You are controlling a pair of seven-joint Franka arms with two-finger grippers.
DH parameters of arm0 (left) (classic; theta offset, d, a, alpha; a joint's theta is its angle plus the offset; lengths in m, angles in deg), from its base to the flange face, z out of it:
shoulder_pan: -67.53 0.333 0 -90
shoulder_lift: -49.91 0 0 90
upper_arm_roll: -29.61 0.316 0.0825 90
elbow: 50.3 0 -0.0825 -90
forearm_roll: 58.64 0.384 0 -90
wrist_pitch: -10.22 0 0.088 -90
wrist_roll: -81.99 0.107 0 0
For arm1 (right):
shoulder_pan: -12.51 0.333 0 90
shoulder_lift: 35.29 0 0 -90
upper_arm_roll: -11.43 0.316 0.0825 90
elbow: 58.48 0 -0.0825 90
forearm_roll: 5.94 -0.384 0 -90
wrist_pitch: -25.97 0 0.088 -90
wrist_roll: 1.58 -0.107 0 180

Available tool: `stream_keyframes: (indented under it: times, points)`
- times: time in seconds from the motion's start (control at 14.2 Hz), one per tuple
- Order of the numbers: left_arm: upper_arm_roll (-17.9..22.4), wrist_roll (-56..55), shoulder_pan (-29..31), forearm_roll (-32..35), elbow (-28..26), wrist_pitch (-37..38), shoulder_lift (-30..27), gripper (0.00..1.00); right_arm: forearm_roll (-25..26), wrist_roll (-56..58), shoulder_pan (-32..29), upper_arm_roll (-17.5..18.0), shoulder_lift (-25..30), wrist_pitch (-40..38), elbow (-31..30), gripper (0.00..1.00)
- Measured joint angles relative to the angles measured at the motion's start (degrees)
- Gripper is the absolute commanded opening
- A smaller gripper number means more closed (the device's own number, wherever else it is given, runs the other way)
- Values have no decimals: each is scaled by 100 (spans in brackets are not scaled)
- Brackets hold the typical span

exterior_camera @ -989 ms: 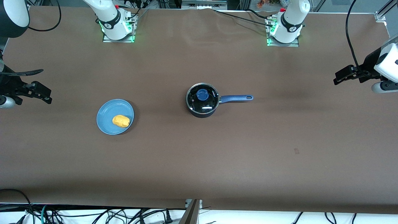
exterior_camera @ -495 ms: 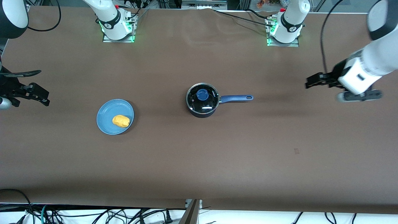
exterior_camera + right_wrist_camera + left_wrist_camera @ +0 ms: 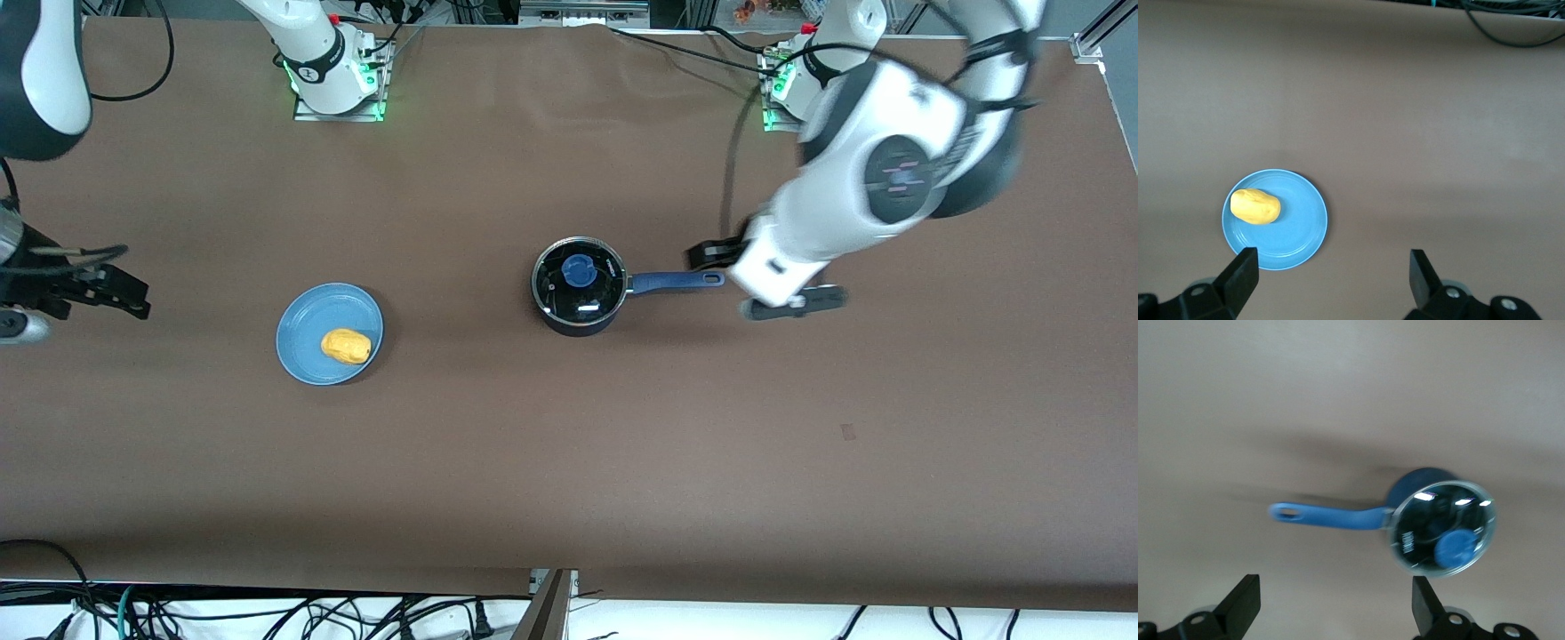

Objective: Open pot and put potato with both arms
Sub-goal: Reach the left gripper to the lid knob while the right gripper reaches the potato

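Even overhead light, left arm [image 3: 853, 196] motion-blurred

We count one pot [image 3: 579, 287] with one glass lid [image 3: 580, 279], one potato [image 3: 346, 346], one blue plate [image 3: 311, 324], and two arms, each with one gripper.

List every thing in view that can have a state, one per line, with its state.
pot: upright on the table, lid on, handle toward the left arm's end.
lid: glass, seated on the pot, untouched.
potato: lying on the plate, not held.
plate: flat on the table, toward the right arm's end.
left gripper: open, empty, over the handle's end.
right gripper: open, empty, at the right arm's end of the table.
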Motion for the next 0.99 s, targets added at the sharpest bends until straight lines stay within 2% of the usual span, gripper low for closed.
stream_keyframes:
  times: [0.28,0.64,0.99]
  points:
    - [-7,-765,-679,1,105,-368,589,100,0,0,19,99,-265,66,-94,100]
    - [-5,-2217,-1611,1,105,-1282,1316,100,38,359,77,361,-661,60,-253,100]
    - [22,-2456,-1808,1,118,-1358,1619,100,220,1335,203,436,-1258,247,-369,100]
